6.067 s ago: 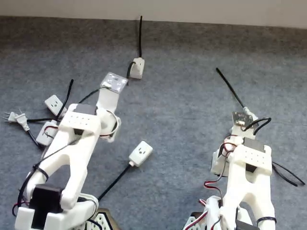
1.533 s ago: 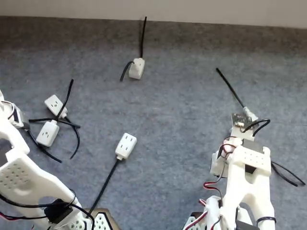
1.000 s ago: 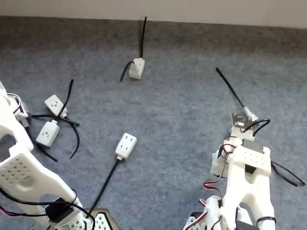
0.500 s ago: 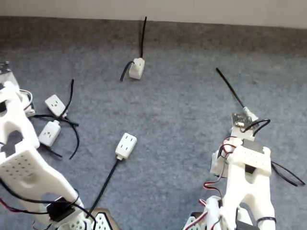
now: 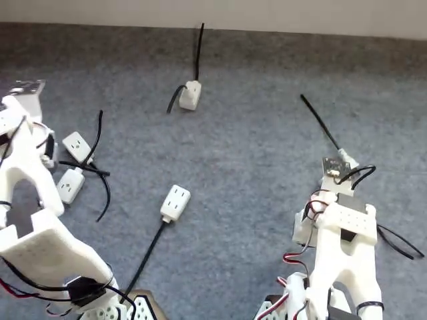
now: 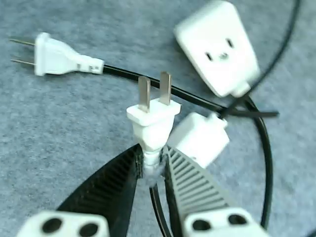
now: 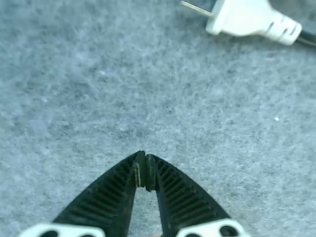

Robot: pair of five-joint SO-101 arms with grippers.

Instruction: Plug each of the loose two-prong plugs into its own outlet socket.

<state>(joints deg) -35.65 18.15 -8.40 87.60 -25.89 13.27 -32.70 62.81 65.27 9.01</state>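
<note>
My left gripper is shut on the neck of a white two-prong plug, whose prongs point away from the wrist. Just beyond it lie a white socket with its holes facing up and a second socket partly behind the held plug. Another loose plug lies flat on the carpet nearby. In the high view the left arm stands beside the two sockets at the left. My right gripper is shut on nothing, low over the carpet, with a white plug a little ahead.
Two more sockets lie on the grey carpet, one in the middle and one at the back. Black cables loop around the left sockets. A straight black cable runs back from the right arm.
The left arm has swung from nearer the middle out to the far left, beside the two left sockets, and closed on the plug. The nearer left socket shifted slightly. The right arm has stayed still.
</note>
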